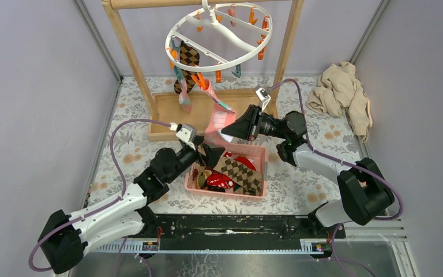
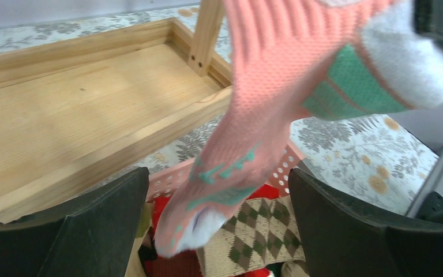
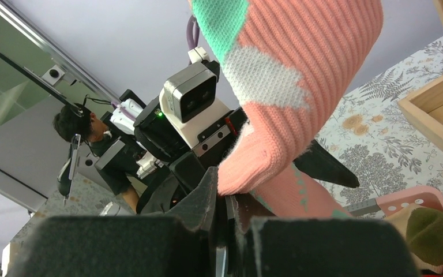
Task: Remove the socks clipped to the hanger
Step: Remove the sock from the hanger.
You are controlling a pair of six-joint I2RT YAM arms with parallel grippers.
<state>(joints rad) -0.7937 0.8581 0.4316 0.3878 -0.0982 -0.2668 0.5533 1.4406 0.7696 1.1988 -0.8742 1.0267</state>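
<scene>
The white ring hanger (image 1: pixel 219 34) hangs from the wooden rack and several socks are still clipped to its left side, one of them argyle (image 1: pixel 188 57). My right gripper (image 1: pixel 226 134) (image 3: pixel 231 199) is shut on a pink sock with teal marks (image 1: pixel 219 121) (image 3: pixel 300 69). The sock stretches up toward an orange clip (image 1: pixel 199 79); I cannot tell if it is still clipped. The sock's toe (image 2: pixel 225 179) hangs between the fingers of my open left gripper (image 1: pixel 210 153) (image 2: pixel 219 225), untouched. Below sits a pink basket (image 1: pixel 254 151) holding argyle (image 2: pixel 259 231) and red socks (image 1: pixel 219 180).
The wooden rack has upright posts (image 1: pixel 128 52) and a tray base (image 1: pixel 167 115) (image 2: pixel 92 104) just behind the basket. A beige cloth heap (image 1: pixel 343 95) lies at the back right. Grey walls close in both sides.
</scene>
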